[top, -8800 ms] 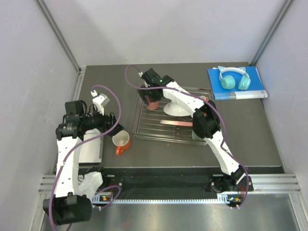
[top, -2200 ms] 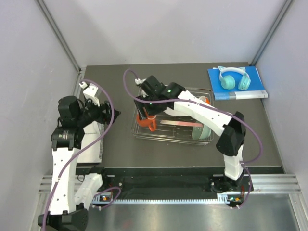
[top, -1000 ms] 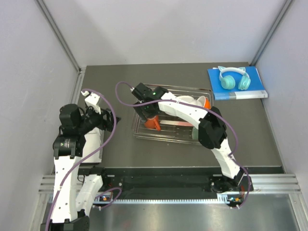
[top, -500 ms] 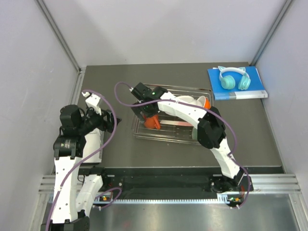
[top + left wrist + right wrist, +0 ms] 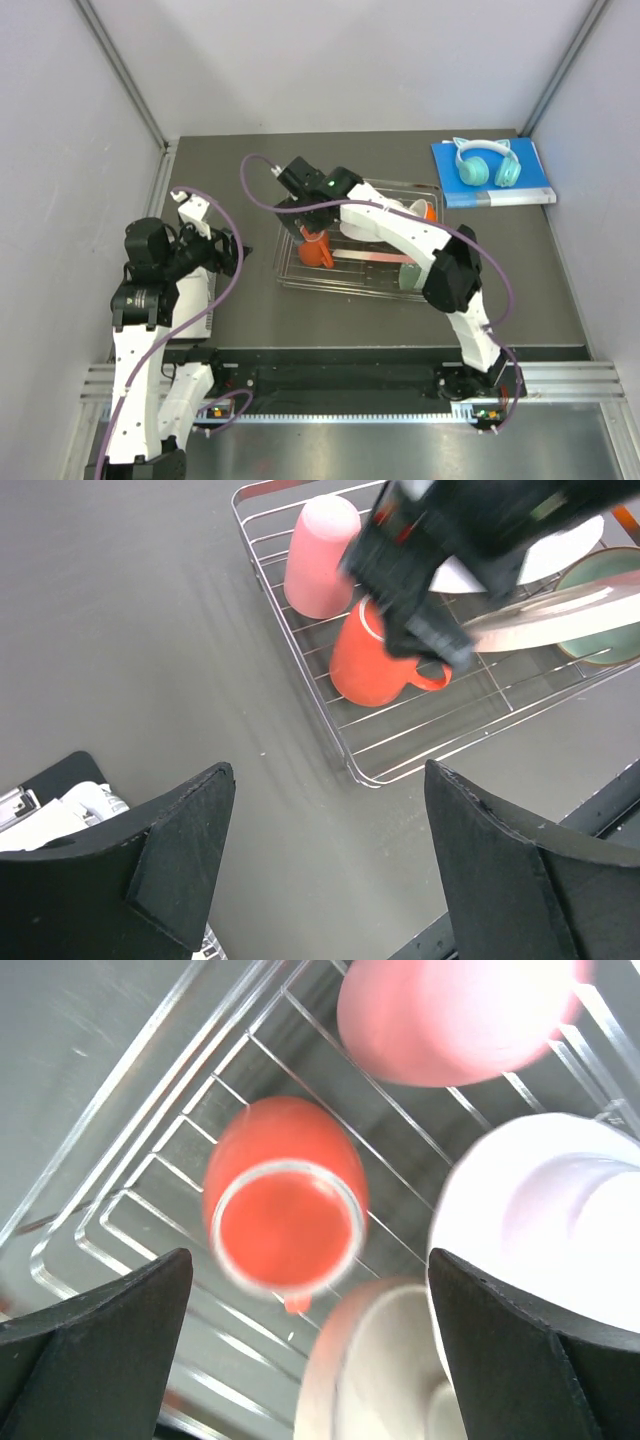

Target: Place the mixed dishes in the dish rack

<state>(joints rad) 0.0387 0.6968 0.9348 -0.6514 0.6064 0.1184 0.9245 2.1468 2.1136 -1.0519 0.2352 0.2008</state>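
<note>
Top external: dish rack [image 5: 345,290] mid-table, carrying nearly the whole load. White plate [image 5: 540,1200] and sprig-patterned plate [image 5: 560,612] lean across its middle. Pink tumbler [image 5: 320,555] lies in the far-left corner. Orange mug [image 5: 285,1205], on the table left of the rack some seconds back, now sits in the near-left corner, mouth tilted upward. Right gripper [image 5: 308,1255], low on the mug half a second ago, has lifted clear; fingers spread, nothing held. Left gripper [image 5: 328,770] hangs left of the rack, fingers apart, empty. Mint bowl [image 5: 412,275] near-right, orange bowl [image 5: 428,212] far-right. Judgement: mug delivered; no dish shows outside the rack, so loading looks about done.
</note>
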